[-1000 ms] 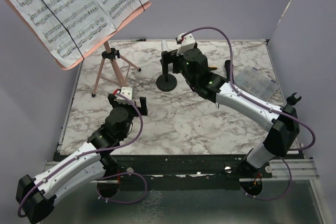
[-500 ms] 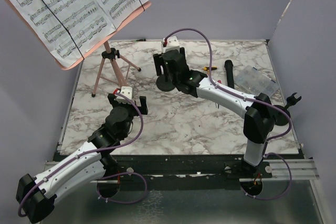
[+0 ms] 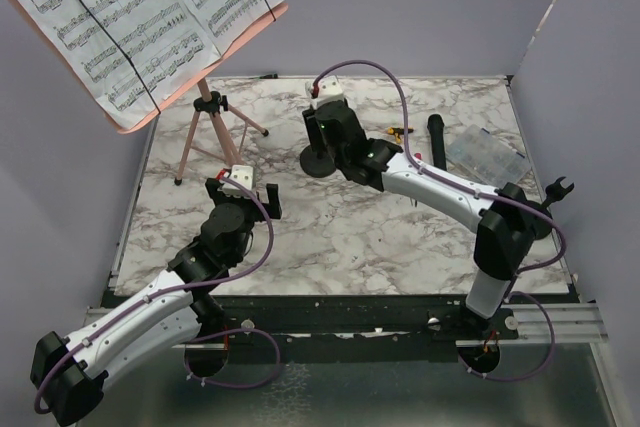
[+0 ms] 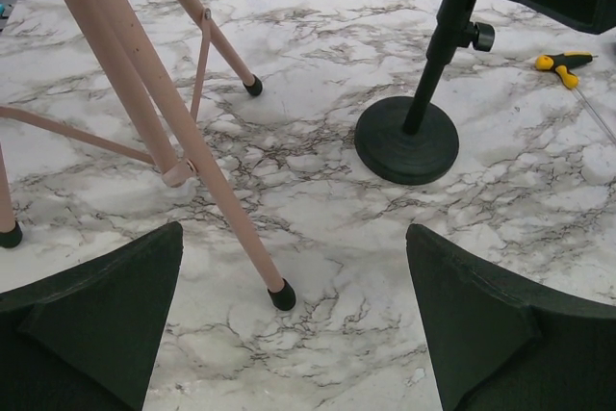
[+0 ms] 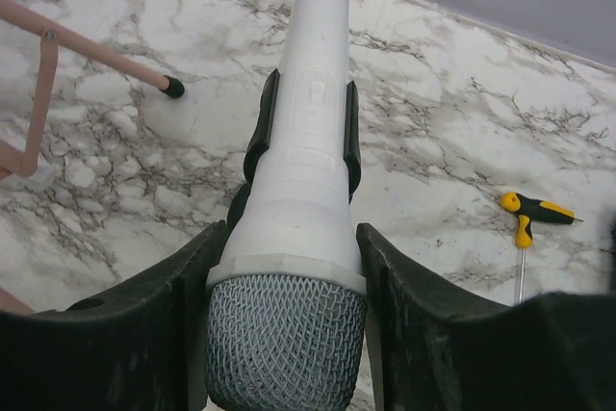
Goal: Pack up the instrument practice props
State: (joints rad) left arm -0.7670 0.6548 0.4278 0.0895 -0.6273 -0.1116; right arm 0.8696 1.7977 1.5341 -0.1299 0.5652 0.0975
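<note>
The white microphone [image 5: 303,170] sits in the black clip [image 5: 262,132] of a round-based holder [image 3: 318,160], near the back middle of the table. My right gripper [image 5: 289,238] is shut on the microphone's collar just above its mesh head; it also shows in the top view [image 3: 325,127]. My left gripper [image 4: 294,334] is open and empty, over the table by a foot of the pink music rest [image 4: 192,151]. The rest [image 3: 205,127] carries white sheet-music pages [image 3: 140,17]. The black microphone [image 3: 436,137] lies at the back right. A second holder's clip [image 3: 558,187] shows at the right edge.
A clear plastic compartment box [image 3: 485,152] lies at the back right next to the black microphone. A small tool with a yellow and black handle [image 5: 534,211] lies between the holder and the black microphone. Grey walls close the table on three sides.
My right arm has come down a little at the holder, and its jaws now stand around the white microphone's head. My left arm has not moved.
</note>
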